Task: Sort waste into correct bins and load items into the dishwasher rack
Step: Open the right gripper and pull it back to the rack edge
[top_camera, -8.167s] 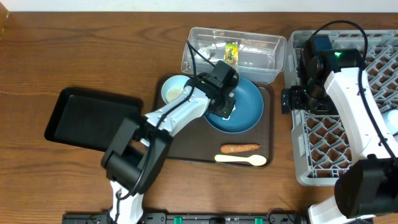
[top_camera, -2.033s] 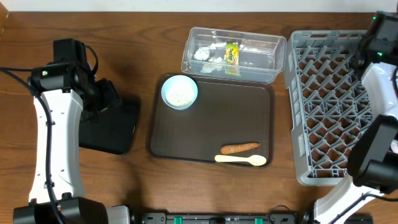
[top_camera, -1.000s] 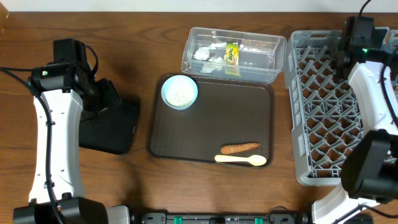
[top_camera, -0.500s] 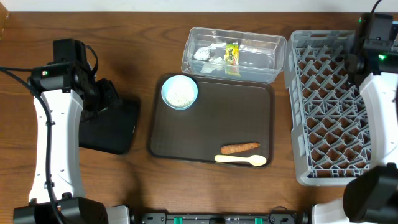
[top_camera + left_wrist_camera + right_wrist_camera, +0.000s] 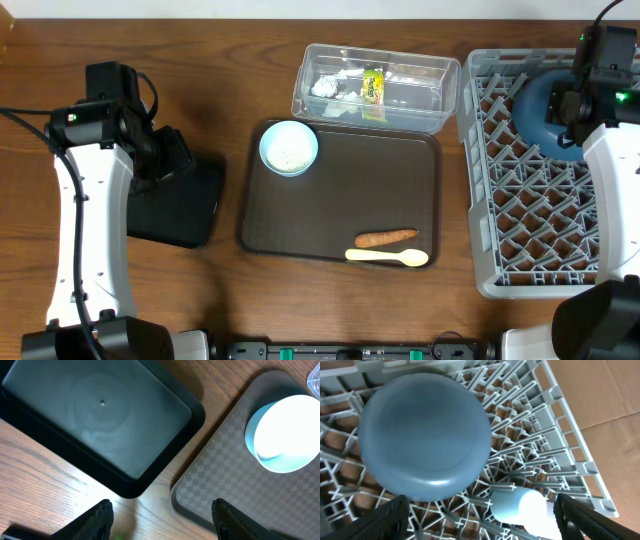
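I am looking down on a brown wooden table [image 5: 240,50] with a clear grain; a pale strip runs beyond its far edge. In the right wrist view a flat tan surface [image 5: 605,395] shows past the rack's rim.

The left gripper [image 5: 162,510] hangs over the table's left side, its fingers [image 5: 100,519] spread wide with nothing between them. Under it sits the black tray [image 5: 95,425], its corner just beside the brown serving tray [image 5: 370,190].

On the serving tray the pale blue bowl [image 5: 266,141] stands at the far left corner with rice grains [image 5: 290,152] in it. The carrot piece [image 5: 386,238] and the cream spoon [image 5: 387,257] lie side by side at the near edge.

The clear tub [image 5: 440,95], just beyond the serving tray, holds the crumpled white paper [image 5: 330,87] and the yellow-green wrapper [image 5: 373,84].

The grey dishwasher rack [image 5: 530,210] fills the right side. The dark blue plate [image 5: 422,435] rests on the pegs at its far left corner, underside towards the wrist camera. A small blue cup [image 5: 522,507] lies among the pegs beside it. The right gripper [image 5: 482,517] hovers above the plate, fingers wide apart and holding nothing.
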`<state>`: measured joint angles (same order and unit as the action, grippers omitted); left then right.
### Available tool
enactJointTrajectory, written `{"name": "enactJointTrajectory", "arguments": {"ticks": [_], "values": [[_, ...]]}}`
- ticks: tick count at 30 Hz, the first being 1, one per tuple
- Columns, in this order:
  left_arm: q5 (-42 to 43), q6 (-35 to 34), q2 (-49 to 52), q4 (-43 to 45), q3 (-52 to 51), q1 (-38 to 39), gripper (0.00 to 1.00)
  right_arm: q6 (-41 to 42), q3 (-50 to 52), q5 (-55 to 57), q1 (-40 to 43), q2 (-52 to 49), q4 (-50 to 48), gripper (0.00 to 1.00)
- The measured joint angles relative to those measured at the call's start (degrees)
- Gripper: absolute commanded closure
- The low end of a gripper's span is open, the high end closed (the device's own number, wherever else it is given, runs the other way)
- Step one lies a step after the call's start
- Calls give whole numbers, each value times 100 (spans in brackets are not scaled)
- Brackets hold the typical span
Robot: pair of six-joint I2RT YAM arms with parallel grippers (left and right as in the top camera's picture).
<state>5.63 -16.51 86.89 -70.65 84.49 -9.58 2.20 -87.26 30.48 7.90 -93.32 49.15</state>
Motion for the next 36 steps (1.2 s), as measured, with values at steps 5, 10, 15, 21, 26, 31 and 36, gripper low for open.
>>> {"name": "enactJointTrajectory", "arguments": {"ticks": [5,10,15,21,26,31,36], "values": [[0,0,0,0,0,0,34,20,0,-186,0,0,101,7],[0,0,0,2,0,0,34,22,0,-452,0,0,114,5],[0,0,0,13,0,0,34,24,0,-1036,0,0,179,5],[0,0,0,13,0,0,34,35,0,-1906,0,0,352,6],[0,0,0,15,0,0,34,37,0,-2343,-55,0,577,5],[0,0,0,15,0,0,34,39,0,-2522,-321,0,841,4],[0,-2,0,17,0,0,34,39,0,-2677,-721,0,1032,4]]}}
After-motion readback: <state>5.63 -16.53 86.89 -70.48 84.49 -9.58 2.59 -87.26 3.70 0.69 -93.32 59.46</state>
